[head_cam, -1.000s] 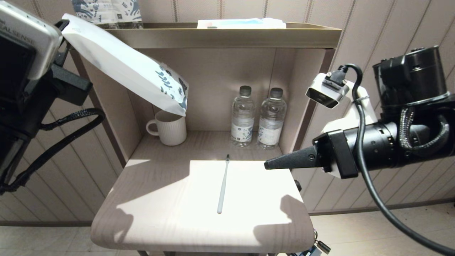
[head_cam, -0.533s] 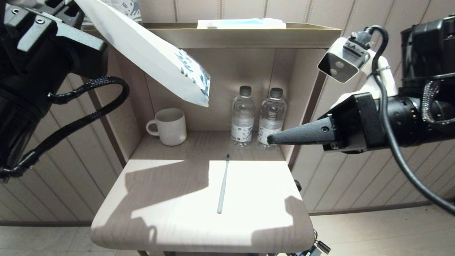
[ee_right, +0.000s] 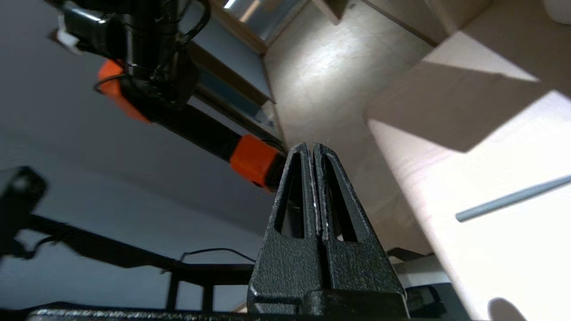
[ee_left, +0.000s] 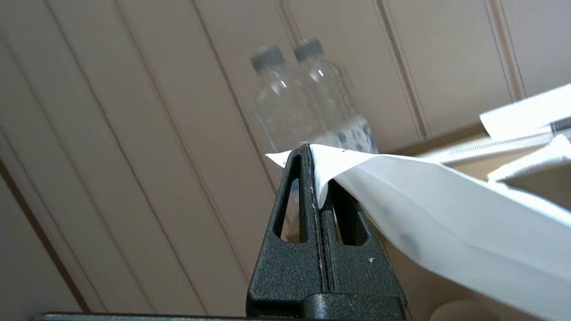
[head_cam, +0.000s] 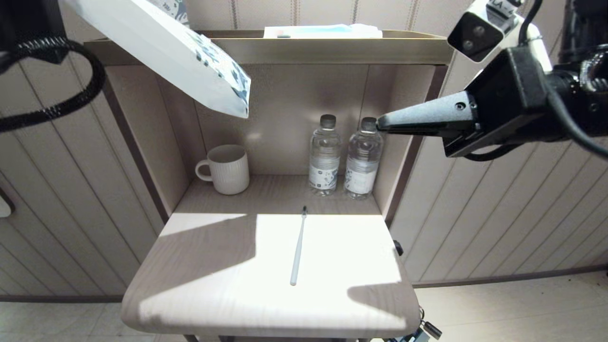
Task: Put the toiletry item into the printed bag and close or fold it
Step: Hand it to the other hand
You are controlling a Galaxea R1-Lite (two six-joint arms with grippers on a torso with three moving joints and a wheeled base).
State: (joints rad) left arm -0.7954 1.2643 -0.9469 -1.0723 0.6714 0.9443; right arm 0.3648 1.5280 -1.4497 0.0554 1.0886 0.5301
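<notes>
- Toothbrush (head_cam: pixel 298 248) lies at table (head_cam: pixel 199 304) centre, bristles toward 12 o'clock.
- Right hand (head_cam: pixel 380 125), clamped empty, at 2 o'clock: keep raising it carefully.
- Left hand (ee_left: pixel 317 154) pinches printed bag (head_cam: pixel 175 52) at 10 o'clock; keep it steady.

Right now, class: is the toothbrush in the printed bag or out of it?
Out. The toothbrush lies flat on the table; the printed bag hangs above, pinched by the left pincer.
</notes>
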